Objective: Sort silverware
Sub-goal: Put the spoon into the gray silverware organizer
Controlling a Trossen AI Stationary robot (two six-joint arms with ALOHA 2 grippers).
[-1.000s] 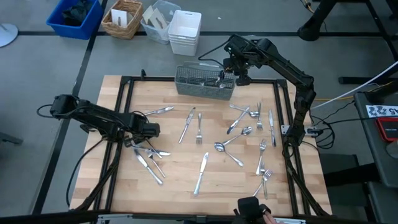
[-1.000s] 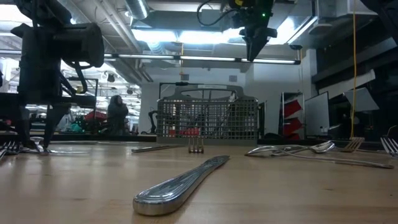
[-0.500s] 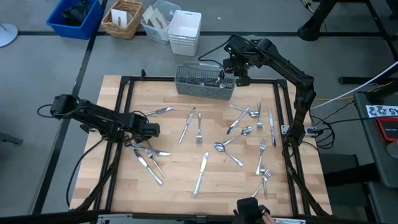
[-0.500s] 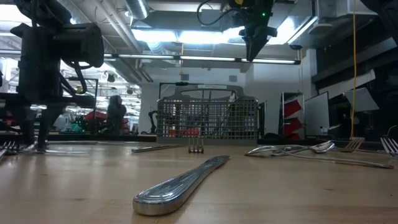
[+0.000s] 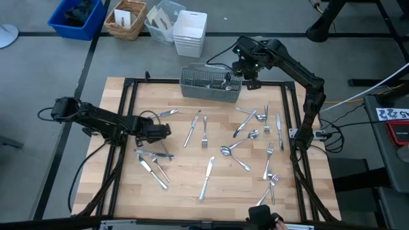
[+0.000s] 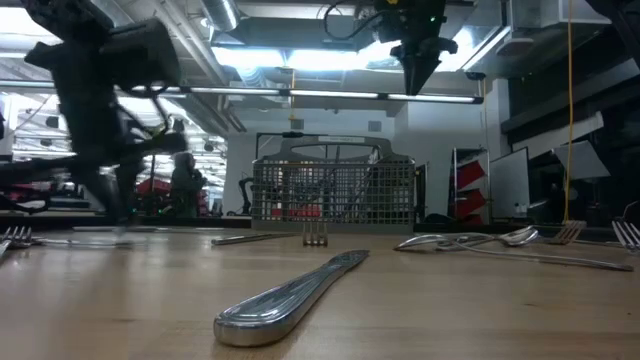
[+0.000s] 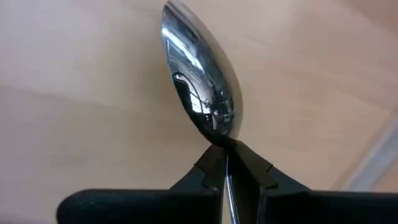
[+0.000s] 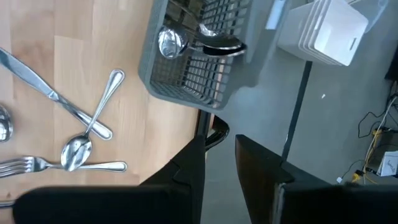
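Pale plank-grained wooden table point(image 5: 185, 185) bearing a grey wire-mesh caddy point(image 5: 210, 84) at its far edge, slim polished silverware point(image 5: 245, 137) scattered flat, left gripper point(image 7: 227, 163) jaws clenched on a mirror-bright spoon point(image 7: 199, 87) neck, right gripper point(image 8: 219, 160) jaws parted, empty, beside the caddy.
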